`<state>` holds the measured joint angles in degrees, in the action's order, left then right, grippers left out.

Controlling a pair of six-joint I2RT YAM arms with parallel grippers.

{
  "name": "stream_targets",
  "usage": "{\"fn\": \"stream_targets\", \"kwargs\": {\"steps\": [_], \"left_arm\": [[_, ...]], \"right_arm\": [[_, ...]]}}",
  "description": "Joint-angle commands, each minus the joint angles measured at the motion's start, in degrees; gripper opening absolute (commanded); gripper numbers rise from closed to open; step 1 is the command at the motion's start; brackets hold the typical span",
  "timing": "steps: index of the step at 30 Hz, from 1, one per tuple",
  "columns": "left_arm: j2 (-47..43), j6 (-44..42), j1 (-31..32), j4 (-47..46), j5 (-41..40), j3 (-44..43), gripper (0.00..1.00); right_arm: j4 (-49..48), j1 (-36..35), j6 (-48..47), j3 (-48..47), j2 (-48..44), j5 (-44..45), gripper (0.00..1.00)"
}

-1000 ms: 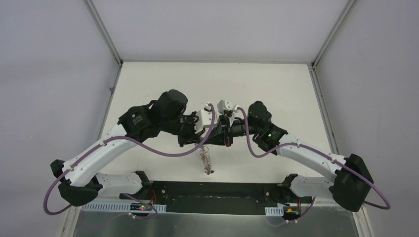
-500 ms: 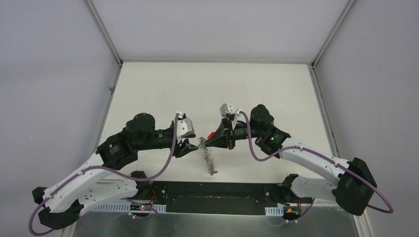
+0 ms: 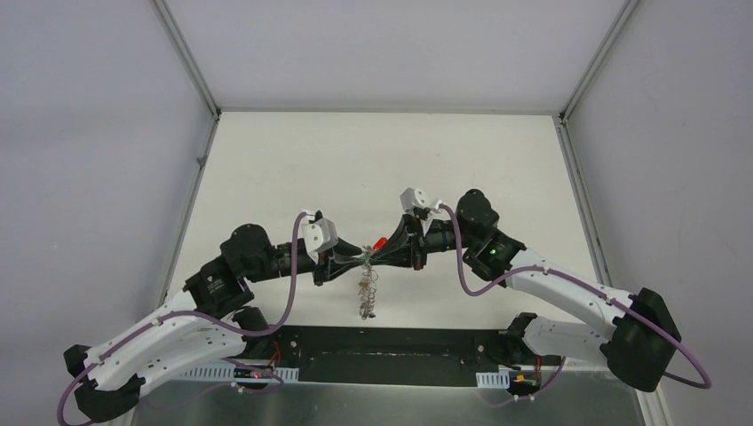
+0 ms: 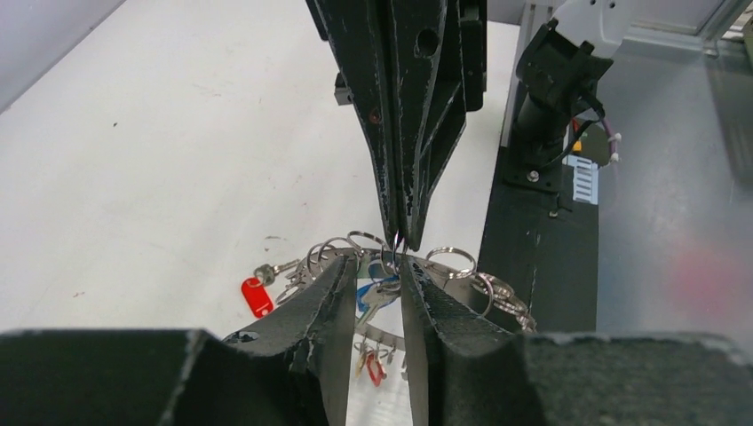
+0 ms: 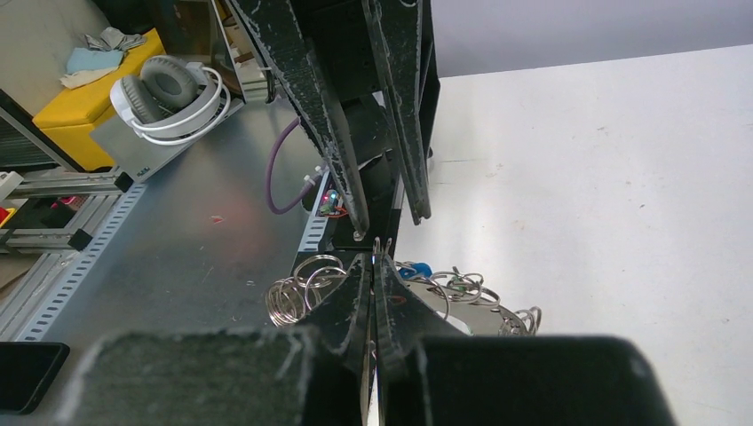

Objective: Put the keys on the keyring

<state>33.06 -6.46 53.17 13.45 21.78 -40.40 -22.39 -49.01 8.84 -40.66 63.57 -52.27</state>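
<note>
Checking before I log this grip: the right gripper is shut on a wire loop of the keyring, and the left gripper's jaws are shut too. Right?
Not quite. The right gripper is shut on a wire loop of the keyring, but the left gripper is open: its jaws stand apart. The left wrist view shows the gap, with the blue-tagged key showing through it.

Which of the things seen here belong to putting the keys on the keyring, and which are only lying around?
For the job:
- keyring
- red-tagged key
- blue-tagged key
- left end effector
- right end effector

Only lying around:
- headphones
- yellow object
</note>
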Motion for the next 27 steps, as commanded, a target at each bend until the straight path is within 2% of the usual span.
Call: {"fn": "stream_targets", "kwargs": {"steps": [1,10,12,15,19,21,27], "left_arm": [[0.6,2.4,-0.2,-6.8,2.6,0.8,0.25],[3.9,2.4,-0.2,-7.6,5.1,0.3,0.24],[4.3,1.9,-0.2,-6.7,5.1,-0.1,0.19],[4.6,1.2,-0.2,-4.9,5.0,-0.7,0.18],[4.1,0.8,-0.2,-3.7,4.2,-1.1,0.27],[3.6,0.6,-0.2,-3.3,3.7,-1.2,0.28],[3.9,-0.1,-0.2,-1.8,4.1,-1.6,0.21]], "right_arm": [[-6.0,-0.3,0.1,-0.6,-2.3,-1.9,0.00],[-6.0,-0.3,-0.2,-0.6,-2.4,-1.6,0.00],[-6.0,-0.2,-0.2,-0.6,-2.5,-1.6,0.00],[-6.0,-0.3,-0.2,-0.6,-2.6,-1.6,0.00],[-6.0,-0.3,-0.2,-0.6,-2.7,-1.6,0.00],[-6.0,-0.3,-0.2,-0.5,-2.8,-1.5,0.00],[-6.0,-0.3,-0.1,-0.5,-2.9,-1.4,0.00]]}}
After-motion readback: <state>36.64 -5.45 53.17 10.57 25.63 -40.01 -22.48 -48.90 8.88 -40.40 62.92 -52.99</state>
